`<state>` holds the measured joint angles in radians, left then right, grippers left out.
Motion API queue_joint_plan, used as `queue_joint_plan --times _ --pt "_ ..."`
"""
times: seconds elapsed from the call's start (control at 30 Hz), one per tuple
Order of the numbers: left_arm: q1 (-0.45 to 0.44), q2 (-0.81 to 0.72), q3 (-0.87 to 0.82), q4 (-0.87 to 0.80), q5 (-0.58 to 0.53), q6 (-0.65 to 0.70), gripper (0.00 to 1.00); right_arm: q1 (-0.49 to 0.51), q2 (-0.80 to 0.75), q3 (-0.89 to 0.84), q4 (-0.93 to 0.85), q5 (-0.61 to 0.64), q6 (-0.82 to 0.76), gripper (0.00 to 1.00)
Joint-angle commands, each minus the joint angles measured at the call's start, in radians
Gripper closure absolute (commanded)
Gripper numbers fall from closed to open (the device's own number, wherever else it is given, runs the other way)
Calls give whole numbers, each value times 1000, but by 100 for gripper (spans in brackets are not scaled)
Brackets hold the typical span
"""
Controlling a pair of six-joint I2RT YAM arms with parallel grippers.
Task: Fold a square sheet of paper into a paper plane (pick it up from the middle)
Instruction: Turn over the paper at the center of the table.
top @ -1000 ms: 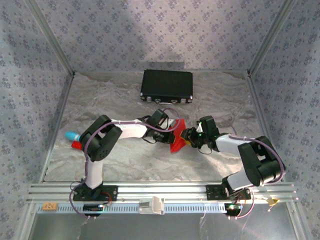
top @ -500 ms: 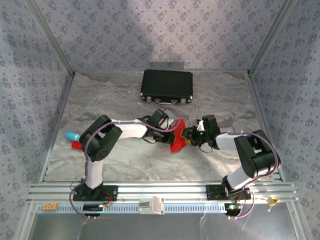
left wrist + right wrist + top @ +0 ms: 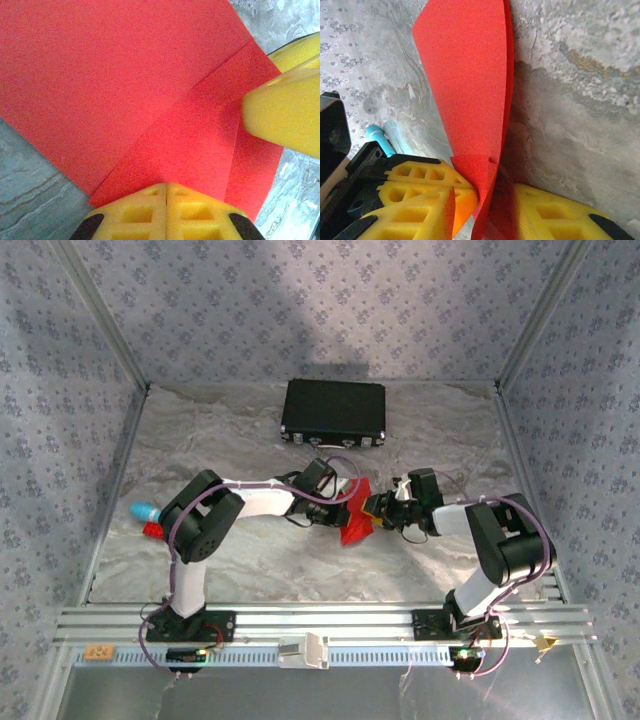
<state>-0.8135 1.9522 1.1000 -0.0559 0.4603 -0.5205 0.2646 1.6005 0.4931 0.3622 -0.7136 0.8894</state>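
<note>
The square sheet of paper (image 3: 356,520) is bright red, partly folded, and lies mid-table between both grippers. In the left wrist view the paper (image 3: 125,85) shows a diagonal crease and an overlapping flap. My left gripper (image 3: 166,186) is shut, its yellow tips pressed against the paper's face. One right-gripper finger (image 3: 282,110) touches the paper's right part. In the right wrist view a raised part of the paper (image 3: 470,85) stands between the fingers of my right gripper (image 3: 490,220). Those jaws are open, with a small gap left on the right side.
A black rectangular case (image 3: 333,410) lies at the back of the table. A small turquoise object (image 3: 143,510) sits by the left wall, beside a small red item (image 3: 152,530). Patterned walls enclose the grey marbled table (image 3: 250,560).
My right gripper has narrowed around the raised paper, and the right arm's elbow has swung back and inward. The left arm and the paper have barely moved.
</note>
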Motion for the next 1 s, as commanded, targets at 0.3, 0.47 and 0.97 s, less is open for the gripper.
queue_joint_plan --times 0.3,0.47,0.97 --pt "-2 -12 -28 -27 5 -10 94 -13 -33 -8 -5 -32 -64 64" --pt "-1 -16 -28 -28 4 -10 94 -16 -28 -4 19 -64 -55 63" --pt "-1 -23 -32 -28 0 -12 94 2 -36 19 -14 -67 -63 58"
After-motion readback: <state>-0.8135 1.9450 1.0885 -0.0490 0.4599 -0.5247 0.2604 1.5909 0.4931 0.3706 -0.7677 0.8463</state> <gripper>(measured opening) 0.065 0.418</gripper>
